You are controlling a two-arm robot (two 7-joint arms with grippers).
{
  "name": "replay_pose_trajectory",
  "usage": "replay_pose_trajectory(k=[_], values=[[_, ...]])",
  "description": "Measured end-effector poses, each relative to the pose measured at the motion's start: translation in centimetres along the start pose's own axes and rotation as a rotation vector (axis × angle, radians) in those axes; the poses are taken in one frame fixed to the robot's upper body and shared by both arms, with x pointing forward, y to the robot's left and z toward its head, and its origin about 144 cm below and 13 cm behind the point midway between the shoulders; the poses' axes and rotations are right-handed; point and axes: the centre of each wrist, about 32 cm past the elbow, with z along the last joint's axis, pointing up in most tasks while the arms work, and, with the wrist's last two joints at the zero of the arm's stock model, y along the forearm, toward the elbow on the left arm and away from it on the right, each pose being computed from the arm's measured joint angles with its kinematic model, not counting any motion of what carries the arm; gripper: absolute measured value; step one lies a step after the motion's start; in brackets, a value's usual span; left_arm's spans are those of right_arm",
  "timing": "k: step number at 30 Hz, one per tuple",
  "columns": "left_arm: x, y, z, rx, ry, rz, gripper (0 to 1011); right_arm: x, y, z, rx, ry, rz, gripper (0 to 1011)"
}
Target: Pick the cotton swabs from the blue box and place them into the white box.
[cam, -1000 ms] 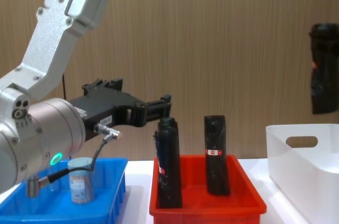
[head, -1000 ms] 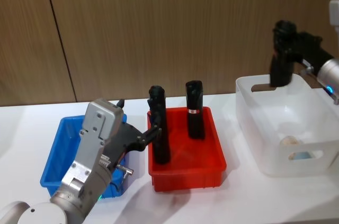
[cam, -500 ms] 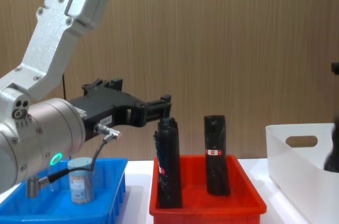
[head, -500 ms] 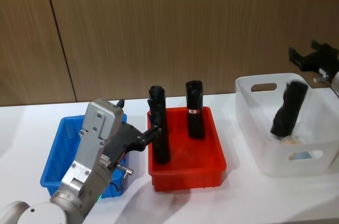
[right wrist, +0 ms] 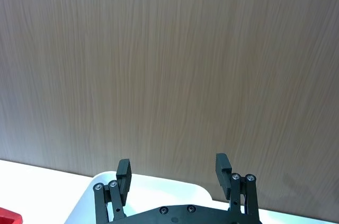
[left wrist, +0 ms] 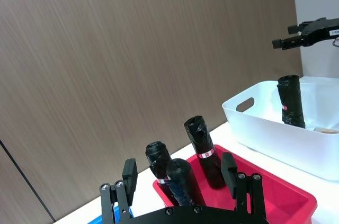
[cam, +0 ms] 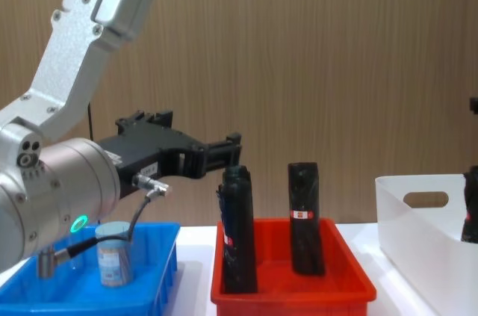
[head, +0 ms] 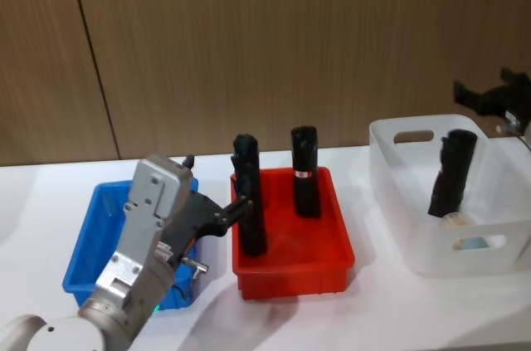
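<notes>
One cotton swab tub (cam: 113,255) stands in the blue box (cam: 153,286), partly behind my left arm's cable. My left gripper (head: 237,206) hovers open over the gap between the blue box (head: 87,235) and the red tray, holding nothing; its fingers (left wrist: 229,167) stand wide apart. The white box (head: 398,202) at the right holds a pale-lidded cotton swab tub (head: 455,220) and a leaning black cylinder (head: 452,173). My right gripper (head: 477,95) is open above the white box's far right corner, with its empty fingers (right wrist: 222,163) over the rim (right wrist: 159,192).
A red tray (head: 332,255) sits between the two boxes with black cylinders (head: 249,197) (head: 304,170) standing upright in it. A wooden wall runs close behind the white table (head: 373,318). There is free table surface in front of the trays.
The right gripper let go of a black cylinder, which dropped into the white box and now leans there. The gripper drew back to the right. The left arm has not moved.
</notes>
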Motion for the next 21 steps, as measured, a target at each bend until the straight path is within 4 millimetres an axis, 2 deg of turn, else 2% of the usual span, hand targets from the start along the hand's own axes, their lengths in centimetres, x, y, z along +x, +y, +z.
replay_pose_trajectory(k=[21], values=[[-0.01, 0.0, -0.01, 0.0, 0.0, 0.0, 1003, 0.05, -0.02, -0.11, 0.007, 0.002, 0.007, 1002]])
